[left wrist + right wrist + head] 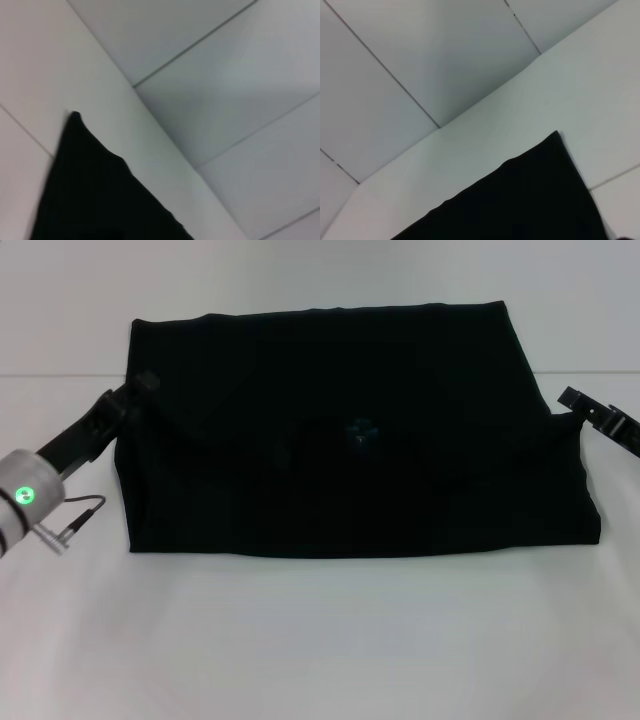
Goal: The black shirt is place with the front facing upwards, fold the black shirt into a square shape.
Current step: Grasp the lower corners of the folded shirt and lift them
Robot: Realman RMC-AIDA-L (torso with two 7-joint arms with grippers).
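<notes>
Shirt: the black shirt lies flat on the white table, a broad dark rectangle with layers already doubled over, and a faint small mark near its middle.
Left gripper: the left gripper is right at the shirt's left edge, up near the far corner; whether it pinches cloth, I cannot tell.
Right gripper: the right gripper sits just beside the shirt's right edge; its opening cannot be made out either.
Wrist views: each one catches only a black corner of fabric against the pale surface.
Handling: soft, light, floppy cloth by the look of it, likely to sag and drag.
Where to grab: my call is the side edges, near the corners, both layers together.
</notes>
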